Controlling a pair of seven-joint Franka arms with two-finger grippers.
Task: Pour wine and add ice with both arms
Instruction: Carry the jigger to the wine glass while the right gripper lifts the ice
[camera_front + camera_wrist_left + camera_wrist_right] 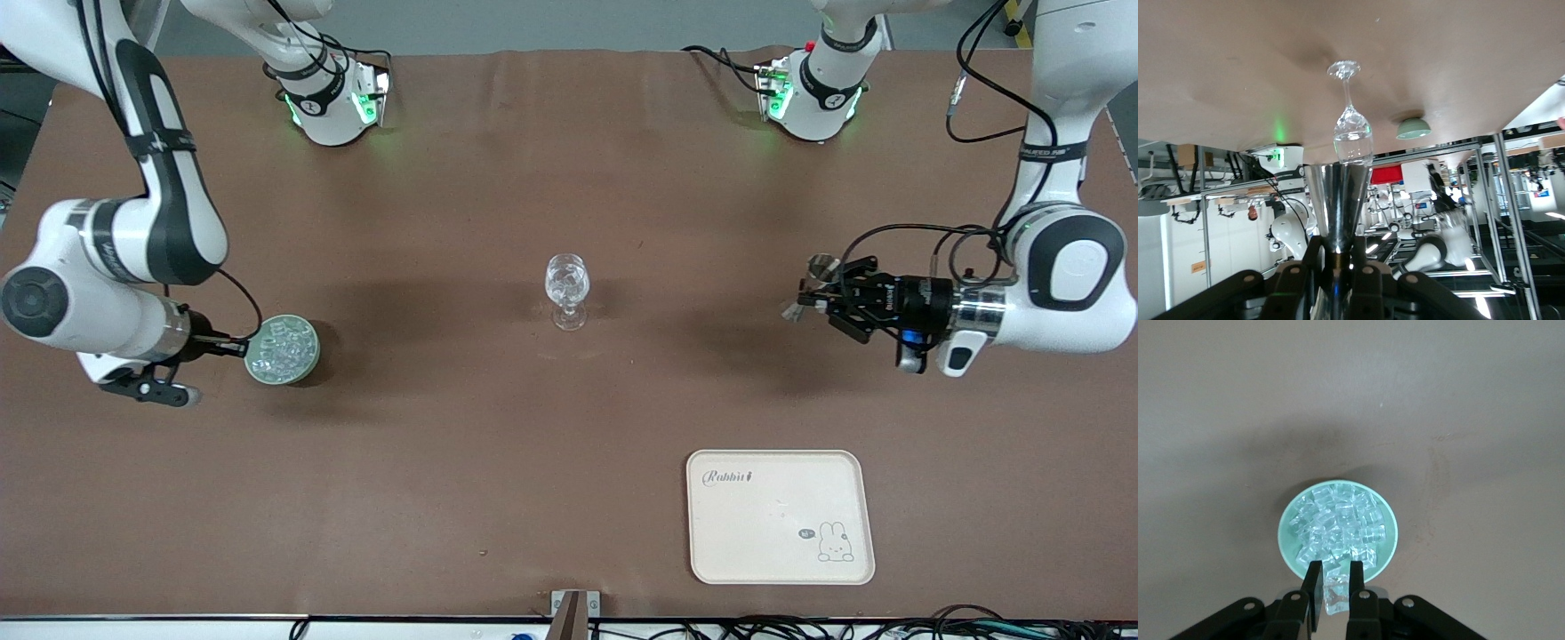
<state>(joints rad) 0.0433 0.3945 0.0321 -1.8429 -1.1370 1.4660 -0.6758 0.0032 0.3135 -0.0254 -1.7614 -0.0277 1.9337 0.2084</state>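
Glassy ice (1338, 597) cube pinched in right gripper (1333, 587) over dish (1288, 520); left gripper (813, 298) grips, seemingly, metal cup (1336, 200).

Left gripper (813, 293) held level with jaws clamped; right gripper (1333, 587) points down, jaws pinched narrow.

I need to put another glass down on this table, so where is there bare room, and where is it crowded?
Bare table lies between the goblet and the tray, and from the goblet toward the arm bases. The tray is bare too. It is crowded at the green dish of ice, where the right gripper grips a cube, and under the left gripper with its small metal cup.
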